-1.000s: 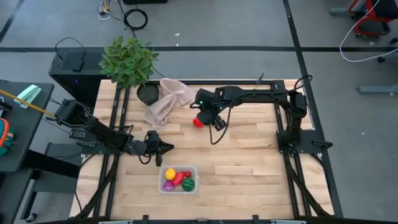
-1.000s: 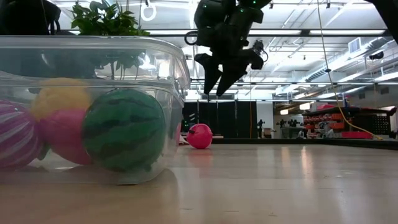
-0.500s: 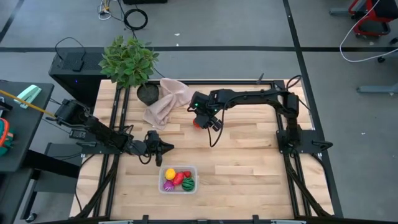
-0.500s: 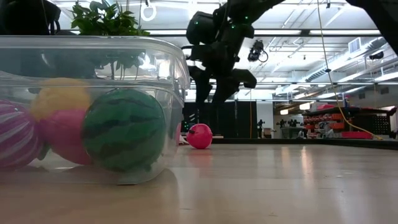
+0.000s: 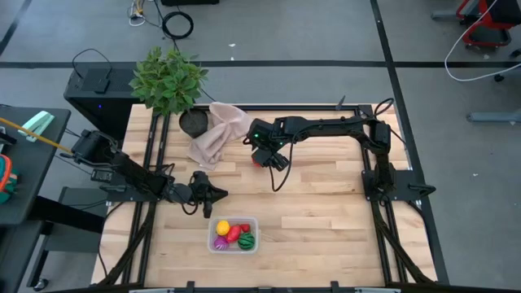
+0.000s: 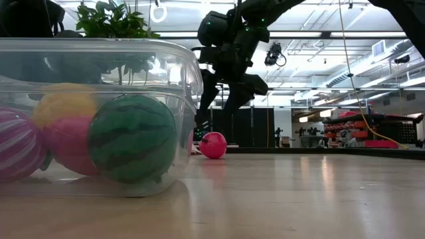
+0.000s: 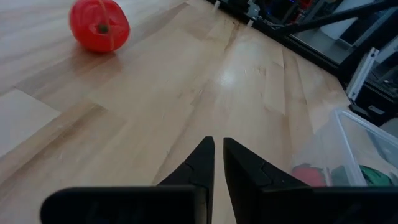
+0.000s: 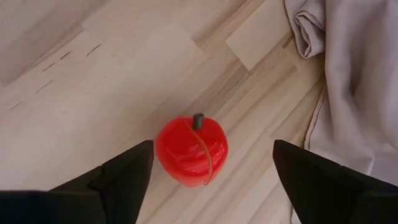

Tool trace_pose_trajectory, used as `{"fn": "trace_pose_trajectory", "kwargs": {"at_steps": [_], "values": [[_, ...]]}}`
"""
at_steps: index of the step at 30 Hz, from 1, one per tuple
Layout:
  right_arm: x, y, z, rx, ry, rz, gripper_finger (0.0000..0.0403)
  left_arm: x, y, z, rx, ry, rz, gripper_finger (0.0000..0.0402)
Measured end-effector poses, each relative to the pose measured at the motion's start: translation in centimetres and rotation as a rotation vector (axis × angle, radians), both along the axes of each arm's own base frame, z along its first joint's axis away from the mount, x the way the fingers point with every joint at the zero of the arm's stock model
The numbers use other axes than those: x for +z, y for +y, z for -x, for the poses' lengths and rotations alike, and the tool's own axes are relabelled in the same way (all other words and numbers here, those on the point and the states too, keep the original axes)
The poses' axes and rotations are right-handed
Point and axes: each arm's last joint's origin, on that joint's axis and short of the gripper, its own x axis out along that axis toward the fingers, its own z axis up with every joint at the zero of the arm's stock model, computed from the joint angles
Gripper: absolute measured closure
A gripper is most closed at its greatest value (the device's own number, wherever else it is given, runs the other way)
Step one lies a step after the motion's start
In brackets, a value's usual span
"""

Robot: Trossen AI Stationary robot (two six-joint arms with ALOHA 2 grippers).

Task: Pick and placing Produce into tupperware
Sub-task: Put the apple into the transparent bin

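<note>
Right gripper [image 8: 208, 177] above red apple [image 8: 191, 151], fingers wide, straddling it, stem pointing toward left arm. Left gripper [image 7: 217, 163] far, fingers narrow, near tub [image 5: 234, 234].

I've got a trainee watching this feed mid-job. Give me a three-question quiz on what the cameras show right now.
1. True or false: the right tool is shut on the red apple.
2. Which lies beside the apple? A) beige cloth B) a metal bowl C) a blue sponge
3. Fill in: the left tool waits with fingers ____ near the tupperware.

Key:
1. False. It is open, its fingers either side of the apple, which sits on the table.
2. A
3. shut
</note>
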Motion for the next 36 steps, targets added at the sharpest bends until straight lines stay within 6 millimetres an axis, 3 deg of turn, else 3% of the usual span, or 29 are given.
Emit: {"fn": "trace_pose_trajectory", "kwargs": {"at_steps": [4,11,20,36], "values": [[-0.5,-0.5,-0.1,0.0,0.008,-0.02,0.0054,0.0,-0.1,0.0,-0.03,0.004,0.01,0.0365],[-3.6,-0.7,-0.6,0.026,0.096,-0.031,0.0056,0.0,-0.1,0.0,-0.032,0.004,0.013,0.0358],[-5.7,-0.8,-1.2,0.027,0.133,-0.032,0.0057,0.0,-0.1,0.0,-0.033,0.004,0.013,0.036],[-6.0,-2.8,-0.2,-0.044,0.187,-0.036,0.0063,0.0,-0.1,0.0,-0.035,0.006,0.004,0.0361]]}}
